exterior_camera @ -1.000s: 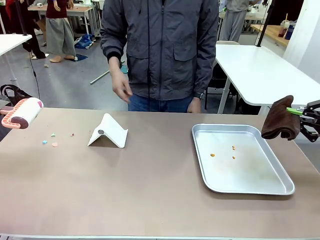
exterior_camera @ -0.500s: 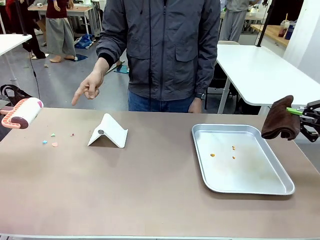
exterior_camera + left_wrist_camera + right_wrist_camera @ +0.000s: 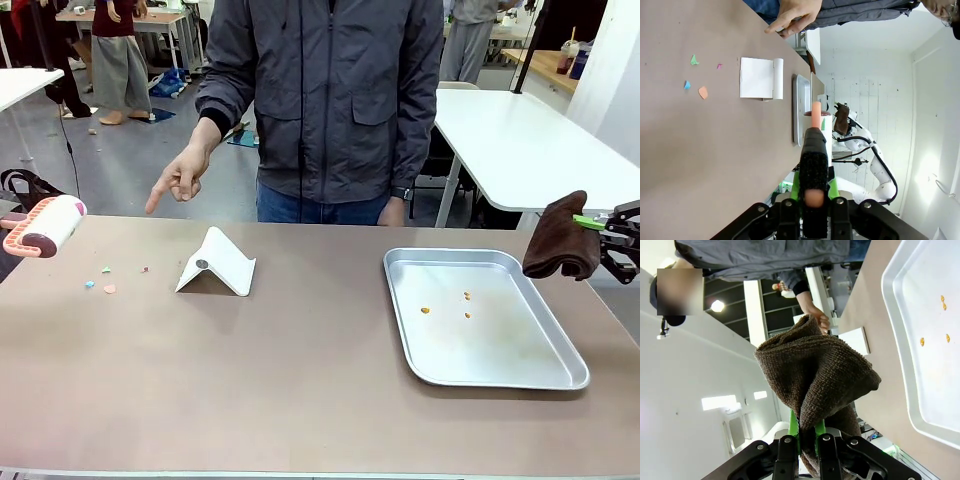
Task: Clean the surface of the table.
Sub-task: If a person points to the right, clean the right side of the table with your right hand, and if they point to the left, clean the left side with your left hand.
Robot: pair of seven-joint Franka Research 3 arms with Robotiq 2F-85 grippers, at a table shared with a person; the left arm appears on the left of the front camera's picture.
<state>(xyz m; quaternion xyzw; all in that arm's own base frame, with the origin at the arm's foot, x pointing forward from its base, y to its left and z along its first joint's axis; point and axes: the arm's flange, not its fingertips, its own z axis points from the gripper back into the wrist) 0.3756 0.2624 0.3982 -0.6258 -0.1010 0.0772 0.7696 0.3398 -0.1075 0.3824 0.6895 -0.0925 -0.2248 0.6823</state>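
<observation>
Your left jaws clamp the roller (image 3: 48, 224) and right jaws the cloth (image 3: 558, 240), both poised clear of the surface (image 3: 300, 380), ready for the scraps (image 3: 108, 288) left of the stand (image 3: 220, 262).

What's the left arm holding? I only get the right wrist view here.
Observer: A lint roller, its handle clamped in the left gripper, up at the table's left end.
Operator: Any debris off the tray?
Observer: Yes, a few coloured paper scraps on the bare top, between the roller and the white stand.
Operator: Where's the person's finger aimed?
Observer: The hand is above the far edge, index finger pointing down towards the end with the scraps.
</observation>
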